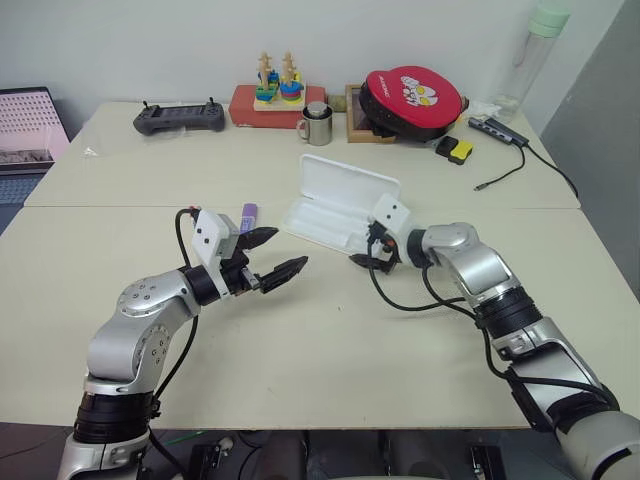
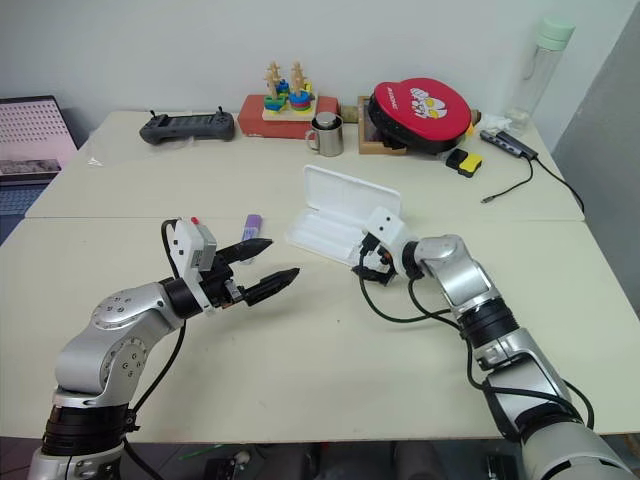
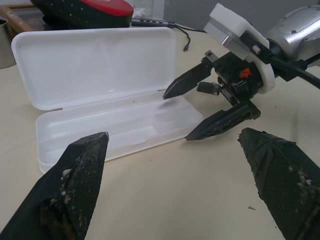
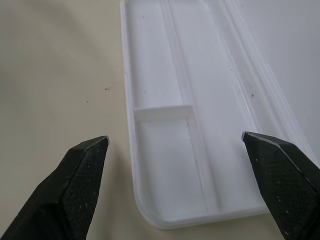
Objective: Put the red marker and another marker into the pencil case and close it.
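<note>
Now:
Left gripper (image 1: 278,255): jaws wide, empty; purple marker (image 1: 248,214) just behind it.
Right gripper (image 3: 197,114): jaws wide, empty, at the pencil case (image 1: 335,205) end.
Pencil case: lid up, compartments empty.

Even, bright indoor light across our head views, soft short shadows under both arms on the table (image 1: 330,330), no harsh glare, our wrist views crisp on the white pencil case (image 3: 100,95), nearest fingertips (image 3: 75,195) slightly soft, mild bending at edges
</note>
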